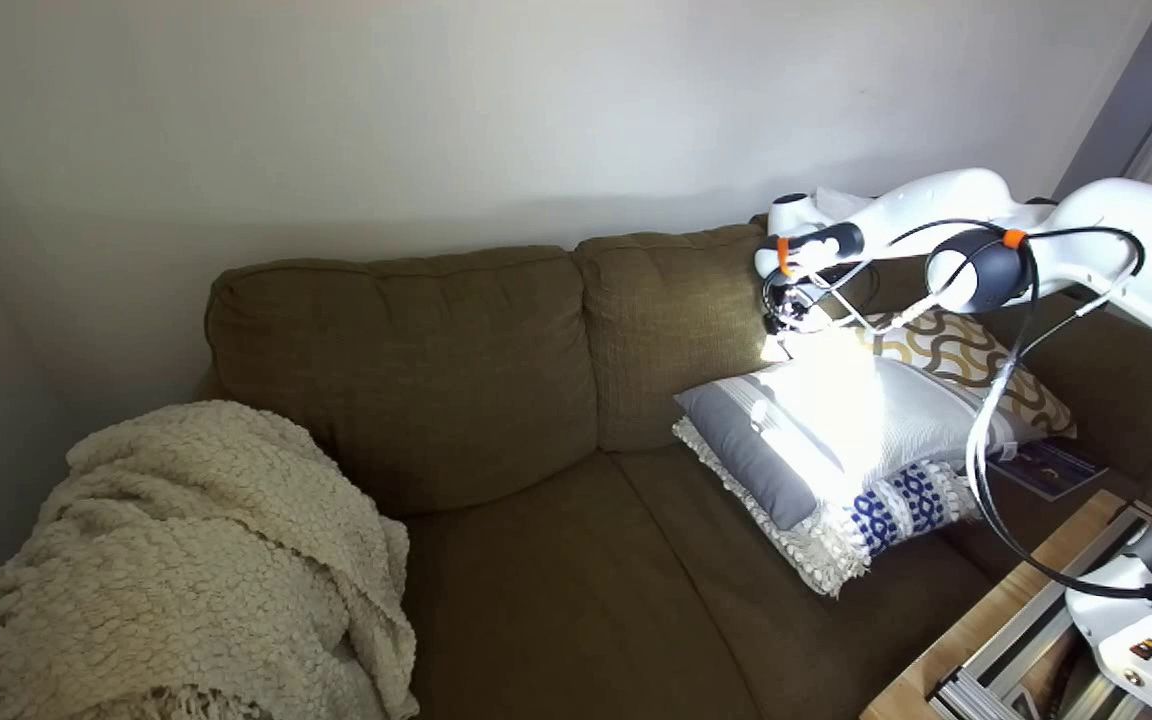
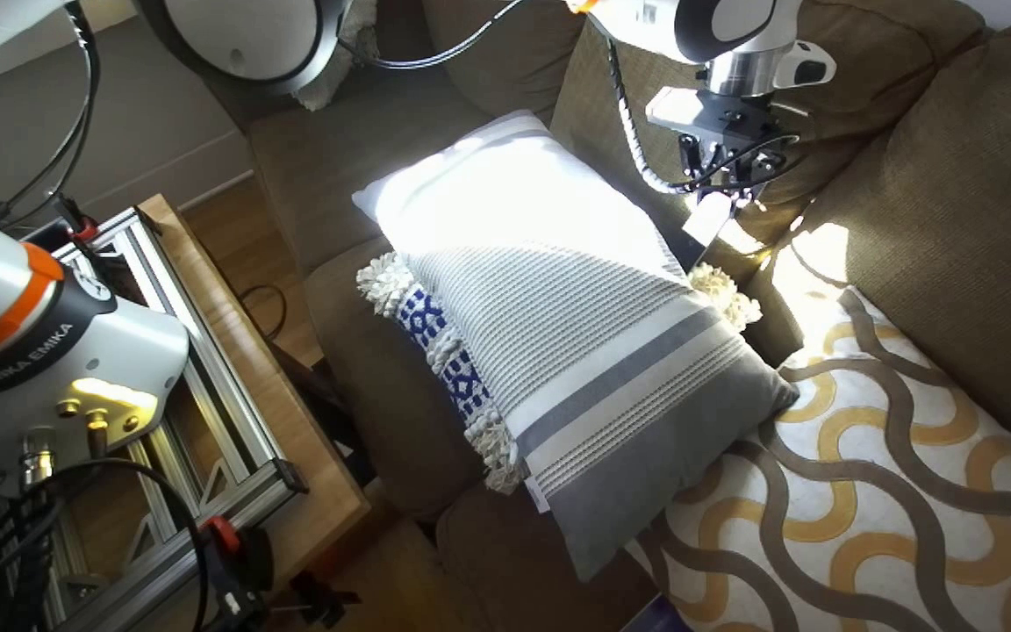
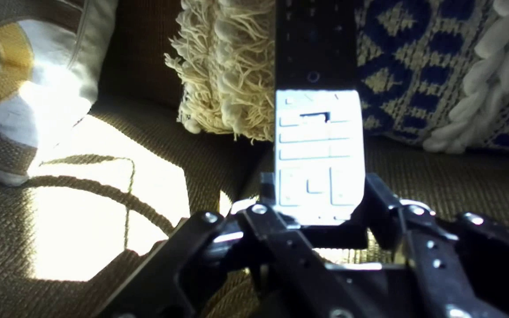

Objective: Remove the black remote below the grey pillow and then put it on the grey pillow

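In an exterior view, left: light-wood table [image 2: 295,430]. Off its right edge: large flat rectangular grey-and-white fabric pillow [image 2: 576,333]. Beyond the pillow from that edge: black metal claw [image 3: 318,190], grasping the long black plastic remote [image 3: 318,106] near its glare-lit end; other tip's clearance unclear. Advice: lift first, carry toward the table's right edge, lower flat on the pillow, then let go; end grip may pivot.
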You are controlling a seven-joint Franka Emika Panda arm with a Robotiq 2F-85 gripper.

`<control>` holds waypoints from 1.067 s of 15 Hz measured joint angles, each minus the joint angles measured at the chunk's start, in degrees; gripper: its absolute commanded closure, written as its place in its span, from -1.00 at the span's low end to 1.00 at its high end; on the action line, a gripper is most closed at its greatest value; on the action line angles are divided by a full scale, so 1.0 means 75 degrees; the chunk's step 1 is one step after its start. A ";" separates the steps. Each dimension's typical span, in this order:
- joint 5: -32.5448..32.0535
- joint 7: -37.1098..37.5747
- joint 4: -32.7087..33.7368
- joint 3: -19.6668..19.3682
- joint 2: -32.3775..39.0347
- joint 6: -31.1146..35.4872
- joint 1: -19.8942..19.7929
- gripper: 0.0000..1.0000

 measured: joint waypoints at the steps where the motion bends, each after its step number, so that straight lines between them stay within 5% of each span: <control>1: 0.0000 0.0000 -0.0008 -0.0022 -0.0021 0.0000 0.0030 0.49; 15: -0.0001 0.0371 -0.0672 -0.0304 -0.0885 0.0073 0.0475 0.49; 16: -0.0001 0.0378 -0.0737 -0.0315 -0.0927 0.0073 0.0494 -0.51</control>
